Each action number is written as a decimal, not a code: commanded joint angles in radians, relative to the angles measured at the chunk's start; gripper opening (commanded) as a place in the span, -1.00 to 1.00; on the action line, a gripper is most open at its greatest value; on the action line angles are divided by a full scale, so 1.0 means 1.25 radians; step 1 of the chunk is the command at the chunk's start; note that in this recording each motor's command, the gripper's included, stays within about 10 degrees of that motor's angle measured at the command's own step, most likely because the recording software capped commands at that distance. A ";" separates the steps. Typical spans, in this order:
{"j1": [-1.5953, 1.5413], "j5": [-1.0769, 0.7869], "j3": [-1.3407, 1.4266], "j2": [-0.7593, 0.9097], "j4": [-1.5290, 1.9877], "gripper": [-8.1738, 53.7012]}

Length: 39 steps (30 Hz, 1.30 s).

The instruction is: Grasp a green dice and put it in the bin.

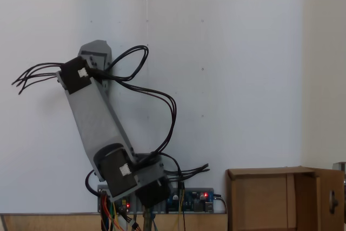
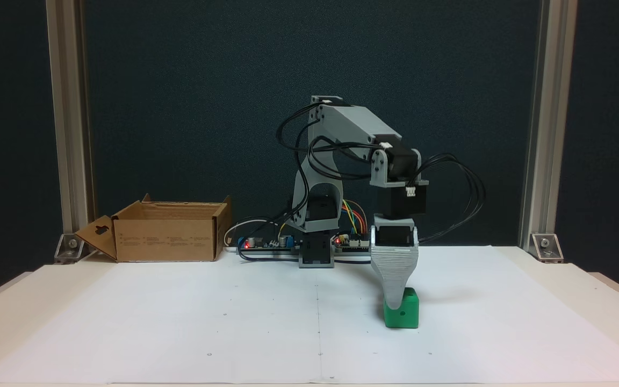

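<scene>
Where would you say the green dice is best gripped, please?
Across two opposite flat faces, from straight above: the green dice sits flat on the white paper, top face free. The claw already points down onto its top; its jaws overlap, so the opening cannot be told.

In a fixed view the gripper (image 2: 395, 306) covers the upper left part of the green dice (image 2: 407, 317), and since its jaws stand one behind the other there, whether they are spread or closed cannot be told. The dice's pips are too small to count (one dark dot shows on the front face). In a fixed view the bin (image 1: 270, 198), at about four o'clock from the arm (image 1: 97, 117), is cut off by the bottom edge. The print on the bin's front wall is too small to read. The arm's base is above the lower edge.
</scene>
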 commanded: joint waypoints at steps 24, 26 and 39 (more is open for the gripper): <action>0.023 -0.049 -0.010 -0.039 -0.117 0.34; 0.025 -0.048 -0.010 -0.039 -0.119 0.29; 0.026 0.040 -0.010 -0.042 -0.113 -0.34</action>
